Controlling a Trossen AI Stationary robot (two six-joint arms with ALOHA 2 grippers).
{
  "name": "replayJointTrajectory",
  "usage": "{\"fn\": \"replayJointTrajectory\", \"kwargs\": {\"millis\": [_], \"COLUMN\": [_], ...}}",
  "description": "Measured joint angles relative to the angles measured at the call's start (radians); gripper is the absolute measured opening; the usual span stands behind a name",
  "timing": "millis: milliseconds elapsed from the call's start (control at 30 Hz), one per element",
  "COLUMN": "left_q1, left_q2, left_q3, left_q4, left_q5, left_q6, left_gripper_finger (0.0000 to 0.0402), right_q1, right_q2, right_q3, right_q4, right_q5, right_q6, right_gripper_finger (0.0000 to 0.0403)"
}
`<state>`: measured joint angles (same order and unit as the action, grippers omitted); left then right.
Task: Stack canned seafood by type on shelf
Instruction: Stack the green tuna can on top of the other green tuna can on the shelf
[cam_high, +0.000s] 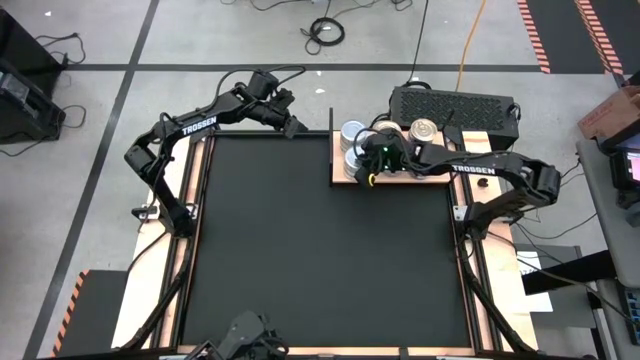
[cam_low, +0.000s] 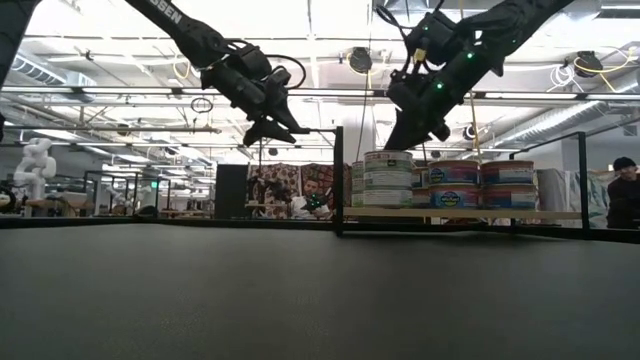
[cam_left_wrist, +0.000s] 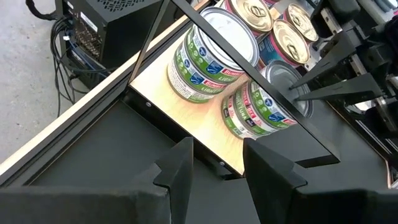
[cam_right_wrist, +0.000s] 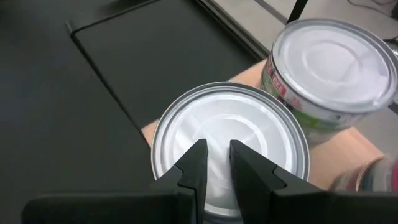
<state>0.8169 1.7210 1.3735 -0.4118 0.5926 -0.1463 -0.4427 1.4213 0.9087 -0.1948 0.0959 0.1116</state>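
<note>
Right claw (cam_right_wrist: 215, 163) hovers directly above a silver-topped tin (cam_right_wrist: 230, 140) at the shelf (cam_high: 398, 176) corner, fingers nearly together and holding nothing. Left claw (cam_left_wrist: 217, 163), slightly parted and empty, hangs near the shelf's edge. Green-labelled tins (cam_left_wrist: 211, 59) stand stacked; gold-topped tins (cam_left_wrist: 273, 22) sit to the right of them.

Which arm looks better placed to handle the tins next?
The right: its right gripper hangs directly above the green-label tins on the shelf, while the left gripper waits beside it.
</note>
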Motion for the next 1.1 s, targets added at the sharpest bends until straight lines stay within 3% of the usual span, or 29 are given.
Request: {"fn": "replayJointTrajectory", "kwargs": {"millis": [333,633,1100], "left_q1": [0.0,-0.001,-0.001], "left_q2": [-0.002,-0.002,-0.002], "left_q3": [0.0,0.0,0.0], "left_q4": [0.001,0.0,-0.002], "left_q5": [0.0,0.001,0.001], "left_q6": [0.006,0.024,0.024], "left_gripper_finger": [0.0141,0.0141,0.0141], "right_q1": [0.001,0.02,0.019], "right_q2": [-0.052,-0.053,0.006], "right_q3": [0.0,0.0,0.005], "right_q4": [0.023,-0.067,-0.016], "right_q5": [0.0,-0.05,-0.039], "right_q6": [-0.003,-0.001,-0.003], "right_gripper_finger": [0.0063,0.0063,0.0063]}}
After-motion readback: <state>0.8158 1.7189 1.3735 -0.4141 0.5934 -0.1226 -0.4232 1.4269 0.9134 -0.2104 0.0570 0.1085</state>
